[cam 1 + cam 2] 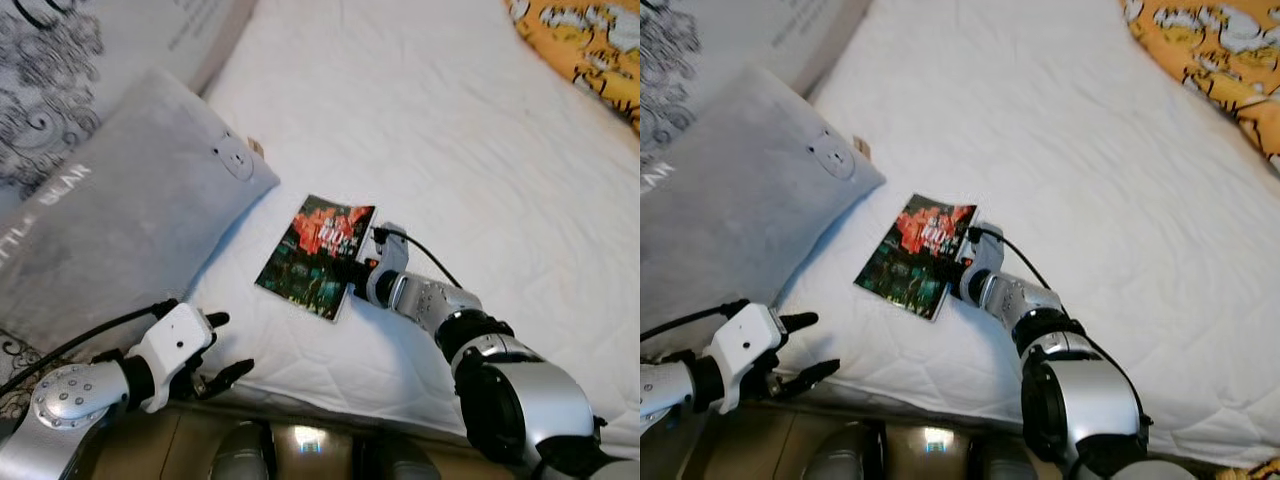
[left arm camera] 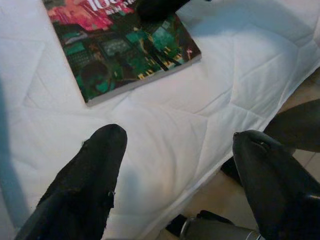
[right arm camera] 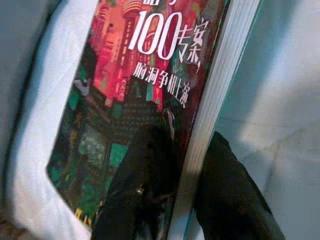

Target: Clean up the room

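A paperback book (image 1: 318, 255) with a red and green city cover lies on the white bed (image 1: 460, 140), next to a grey pillow. My right gripper (image 1: 350, 272) is shut on the book's page-side edge. In the right wrist view one black finger (image 3: 145, 170) rests on the cover and the other (image 3: 225, 190) sits under the book. My left gripper (image 1: 232, 345) hovers open at the bed's front edge, a little short of the book (image 2: 120, 50), holding nothing.
A large grey pillow (image 1: 120, 220) lies left of the book, with a black-and-white patterned cloth (image 1: 40, 80) behind it. An orange patterned blanket (image 1: 590, 40) sits at the far right corner. The bed's front edge drops to the floor (image 1: 300, 440) below.
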